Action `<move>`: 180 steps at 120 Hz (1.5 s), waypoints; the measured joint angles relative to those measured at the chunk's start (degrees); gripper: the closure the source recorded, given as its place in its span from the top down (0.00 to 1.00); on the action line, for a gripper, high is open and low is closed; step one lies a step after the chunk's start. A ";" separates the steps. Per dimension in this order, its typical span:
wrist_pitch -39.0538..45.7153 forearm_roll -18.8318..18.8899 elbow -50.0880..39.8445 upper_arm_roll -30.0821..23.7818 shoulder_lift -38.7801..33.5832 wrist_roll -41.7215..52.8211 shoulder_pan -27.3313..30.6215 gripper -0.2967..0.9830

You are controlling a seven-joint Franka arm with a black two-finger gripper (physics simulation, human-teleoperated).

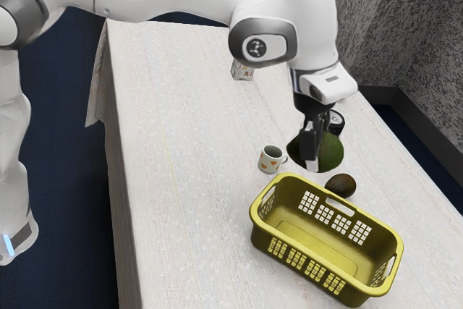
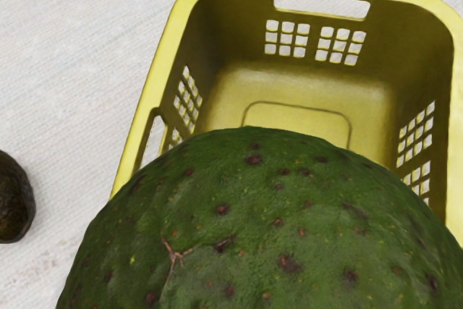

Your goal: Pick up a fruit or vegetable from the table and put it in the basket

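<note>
My gripper (image 1: 312, 151) is shut on a large round green fruit (image 1: 331, 152), holding it above the table near the basket's end by the mug. One finger lies across the fruit's near side; the far finger is hidden. The yellow-green plastic basket (image 1: 327, 287) stands upright with its inside bare. In the wrist view the spotted green fruit (image 2: 268, 229) covers the near part of the basket (image 2: 155, 81). A dark avocado (image 1: 341, 185) lies on the table beside the basket's long side; the same avocado (image 2: 13, 199) appears in the wrist view.
A white mug with orange marks (image 1: 270, 159) stands close to the basket's corner. Behind the gripper is a dark can (image 1: 336, 121), and a small patterned box (image 1: 242, 71) is farther back. The pale table (image 1: 173, 179) extends toward the arm's base.
</note>
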 joint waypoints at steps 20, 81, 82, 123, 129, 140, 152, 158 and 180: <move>1.15 -0.20 -0.28 -3.40 0.64 -2.71 -0.26 0.43; 6.35 -0.33 -0.37 -4.55 7.16 -8.40 -1.36 0.50; 6.42 -0.42 -0.44 -4.55 7.16 -8.42 -1.36 0.53; 7.27 -3.89 -1.24 -3.87 7.42 -7.92 -0.60 0.71; 7.30 -4.01 -1.76 -3.87 7.43 -7.82 -0.66 0.72; 7.34 -4.14 -2.18 -3.86 7.44 -7.66 -0.72 0.74; 7.37 -4.21 -2.13 -3.86 7.33 -7.51 -0.91 0.76; 7.50 -5.23 -1.65 -3.86 6.96 -7.75 -0.96 0.76; -5.73 -5.48 5.91 2.69 0.20 -31.14 0.38 0.77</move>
